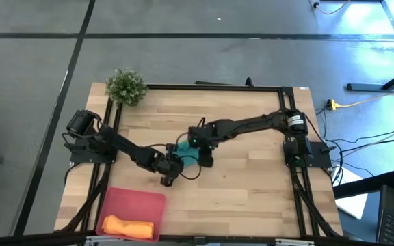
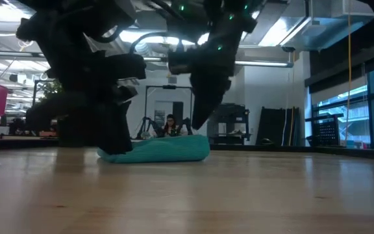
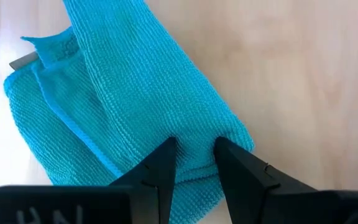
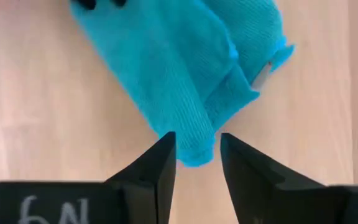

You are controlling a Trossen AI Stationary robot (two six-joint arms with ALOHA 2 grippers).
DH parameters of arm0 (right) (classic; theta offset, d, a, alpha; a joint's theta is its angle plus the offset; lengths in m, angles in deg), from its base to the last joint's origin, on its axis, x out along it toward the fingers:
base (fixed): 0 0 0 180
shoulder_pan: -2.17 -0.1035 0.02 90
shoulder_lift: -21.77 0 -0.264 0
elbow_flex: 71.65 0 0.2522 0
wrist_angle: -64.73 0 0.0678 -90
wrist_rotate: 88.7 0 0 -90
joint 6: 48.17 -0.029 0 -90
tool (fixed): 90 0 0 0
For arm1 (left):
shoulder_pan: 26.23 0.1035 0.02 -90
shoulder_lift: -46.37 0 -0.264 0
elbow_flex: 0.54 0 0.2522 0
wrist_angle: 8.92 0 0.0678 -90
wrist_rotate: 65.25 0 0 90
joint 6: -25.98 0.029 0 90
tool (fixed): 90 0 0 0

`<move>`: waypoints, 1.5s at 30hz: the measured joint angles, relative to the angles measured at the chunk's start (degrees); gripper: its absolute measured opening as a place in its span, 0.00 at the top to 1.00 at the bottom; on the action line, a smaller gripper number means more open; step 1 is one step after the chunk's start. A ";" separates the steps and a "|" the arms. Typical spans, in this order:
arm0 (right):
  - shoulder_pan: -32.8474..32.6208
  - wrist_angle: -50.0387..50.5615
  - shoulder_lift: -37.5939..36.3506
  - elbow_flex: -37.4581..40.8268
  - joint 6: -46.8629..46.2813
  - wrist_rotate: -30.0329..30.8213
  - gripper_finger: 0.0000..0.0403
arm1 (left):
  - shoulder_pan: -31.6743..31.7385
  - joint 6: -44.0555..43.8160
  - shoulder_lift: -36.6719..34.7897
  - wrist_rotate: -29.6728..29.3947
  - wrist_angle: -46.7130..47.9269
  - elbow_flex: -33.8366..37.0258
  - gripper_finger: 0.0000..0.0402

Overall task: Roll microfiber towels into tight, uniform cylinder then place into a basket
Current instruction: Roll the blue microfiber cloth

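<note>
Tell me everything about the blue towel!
The teal towel is a soft, knitted-looking microfiber cloth, loosely rolled into a lumpy bundle with a loose corner and small tag sticking out. It lies on the wooden table near the middle. The left gripper pinches one end in its jaws; the right gripper hovers above the other end with its jaws part open.

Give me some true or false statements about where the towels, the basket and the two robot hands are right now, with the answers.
1. The orange towel lies in the pink basket. True.
2. The teal towel is in the basket too. False: it lies on the table, at mid-table.
3. The left hand pinches one end of the teal towel. True.
4. The right hand is clamped on the towel. False: its fingers are part open above the towel's other end.
5. The potted plant stands beside the basket. False: it is at the table's far left corner.
</note>
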 joint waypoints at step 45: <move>-9.48 -35.87 -0.25 23.32 14.24 16.24 0.84 | -1.92 0.01 -0.15 3.13 -0.08 0.01 0.81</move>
